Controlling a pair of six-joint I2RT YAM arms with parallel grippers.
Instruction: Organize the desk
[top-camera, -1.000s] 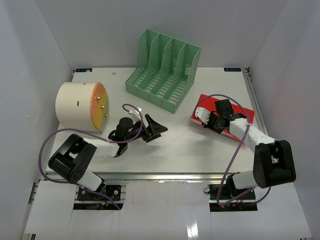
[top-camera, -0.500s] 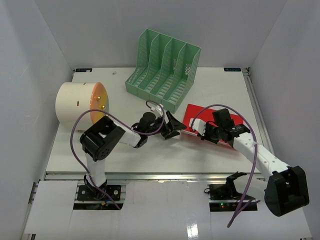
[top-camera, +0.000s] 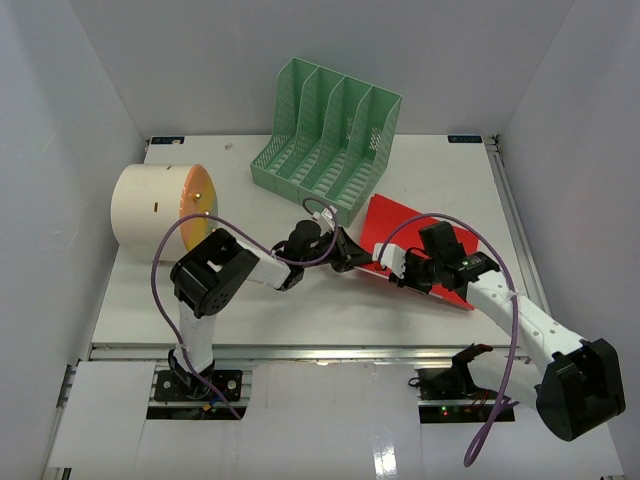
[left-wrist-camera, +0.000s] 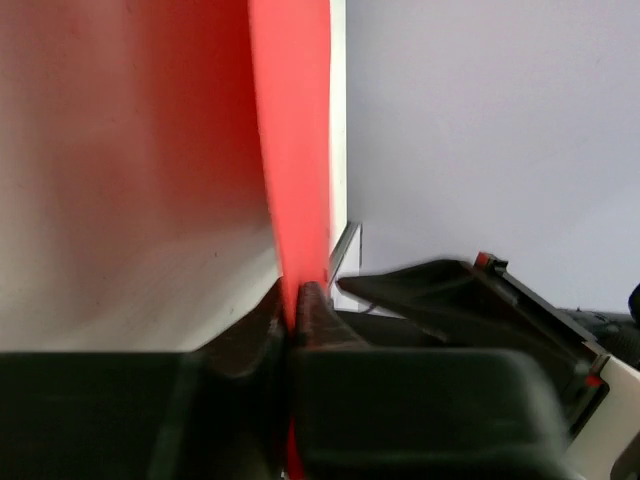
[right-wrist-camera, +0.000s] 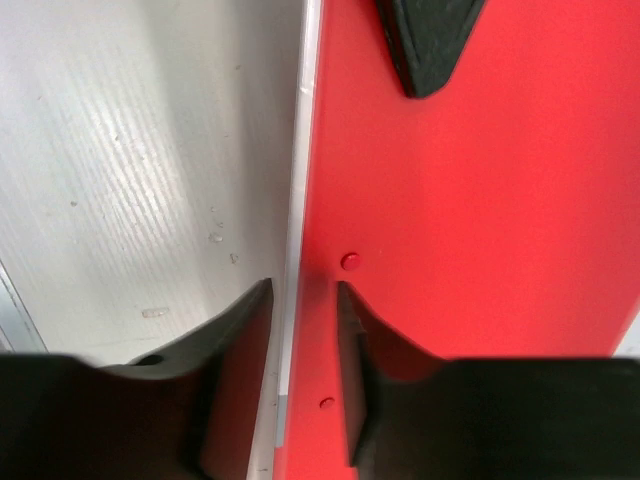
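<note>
A red folder (top-camera: 415, 232) is tilted up off the white desk (top-camera: 300, 300) at centre right. My left gripper (top-camera: 350, 258) is shut on the folder's left edge; in the left wrist view the red cover (left-wrist-camera: 290, 150) runs up from between the closed fingertips of this gripper (left-wrist-camera: 293, 300). My right gripper (top-camera: 402, 270) sits at the folder's near edge. In the right wrist view that gripper (right-wrist-camera: 303, 300) is open, its jaws straddling the folder's edge (right-wrist-camera: 300, 200) with a gap on both sides. The left gripper's black fingertip (right-wrist-camera: 430, 40) presses on the red cover.
A green slotted file organizer (top-camera: 325, 140) stands at the back centre, just behind the folder. A white cylinder (top-camera: 150, 205) with an orange face lies on its side at the left. White walls enclose the desk; a metal rail (top-camera: 300, 350) runs along its front.
</note>
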